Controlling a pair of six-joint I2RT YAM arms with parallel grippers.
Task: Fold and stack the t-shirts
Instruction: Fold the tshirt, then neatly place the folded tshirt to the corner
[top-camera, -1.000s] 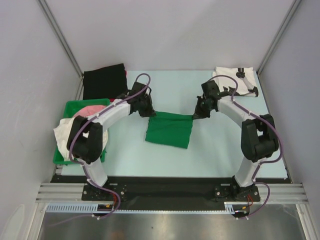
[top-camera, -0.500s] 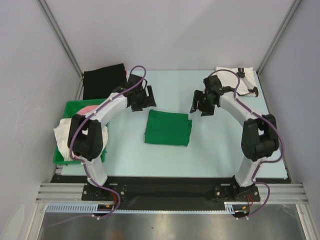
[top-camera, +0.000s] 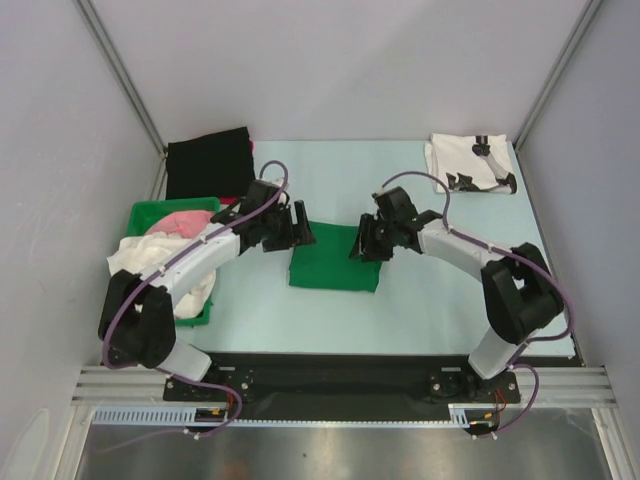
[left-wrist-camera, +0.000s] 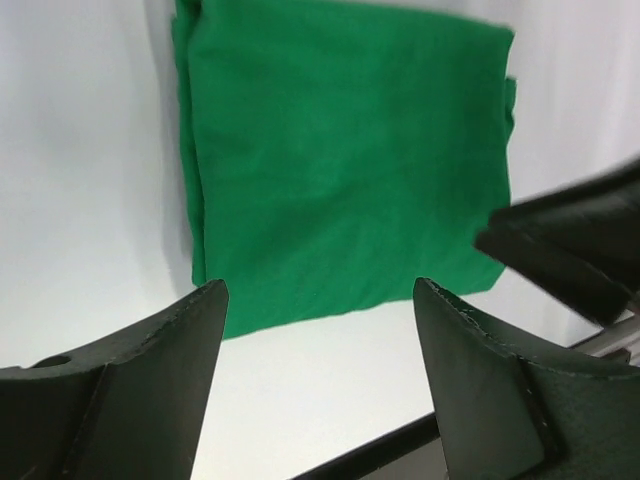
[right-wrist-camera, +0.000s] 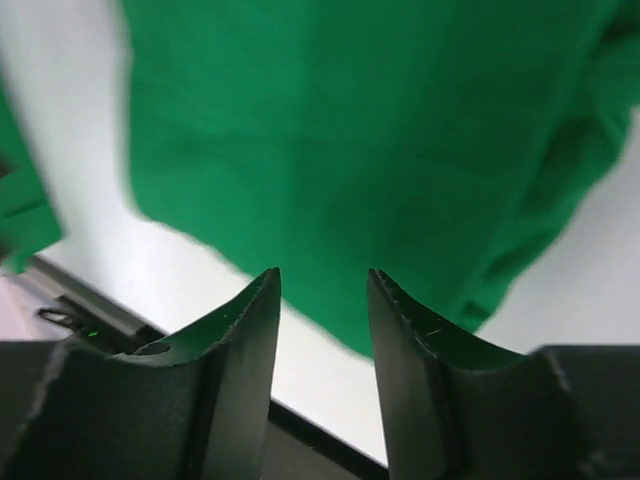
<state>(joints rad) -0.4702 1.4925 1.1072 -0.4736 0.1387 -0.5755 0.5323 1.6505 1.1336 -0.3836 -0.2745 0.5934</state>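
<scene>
Left gripper (left-wrist-camera: 318, 300) hangs over the far-left corner of the green t-shirt (top-camera: 335, 262) with its jaws spread wide and nothing between them; right gripper (right-wrist-camera: 322, 280) hovers over the shirt's right side, its jaws parted by a narrower gap and likewise empty; neither is seen touching the cloth.

Beneath them the green shirt lies flat in the middle of the table (top-camera: 420, 300) as a compact rectangle with layered edges showing along its left side; the white t-shirt (top-camera: 470, 165) with black print sits folded in the far right corner, well apart.

Folding of the green one looks finished or nearly so (a last tidy-up is possible); the step in hand seems to be picking it up for stacking. That calls for both grippers to come down on opposite edges, pinch every layer together, and carry the bundle level so it does not fall open.

No brand, label or writing can be read; the white shirt's print is too small to make out.
</scene>
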